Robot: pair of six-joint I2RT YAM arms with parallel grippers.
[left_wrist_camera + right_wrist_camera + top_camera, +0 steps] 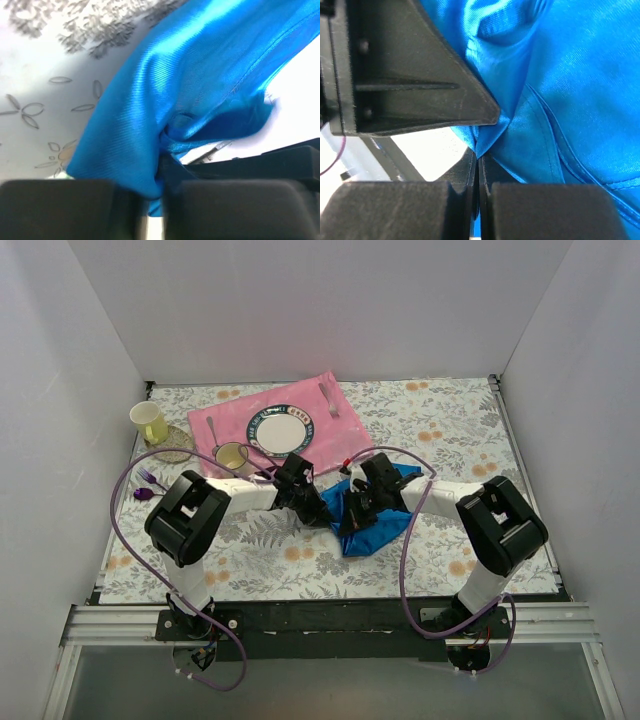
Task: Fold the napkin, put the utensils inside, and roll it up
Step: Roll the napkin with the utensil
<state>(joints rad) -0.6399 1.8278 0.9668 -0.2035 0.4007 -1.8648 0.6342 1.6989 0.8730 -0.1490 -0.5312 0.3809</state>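
Observation:
The bright blue napkin (385,518) lies bunched on the floral tablecloth in front of the pink mat. My left gripper (327,512) and right gripper (353,512) meet at its left edge, and each is shut on a fold of the cloth. In the left wrist view the napkin (190,80) covers the middle and upper right and is pinched in my gripper (159,192). In the right wrist view my gripper (479,162) clamps a cloth corner (560,90). A slim spoon (213,432) lies at the pink mat's left edge.
The pink placemat (335,425) holds a plate (280,430) and a silver fork (328,398). A yellow cup (148,420), a small cup (232,454) and purple plastic cutlery (150,482) stand at the left. White walls enclose the table.

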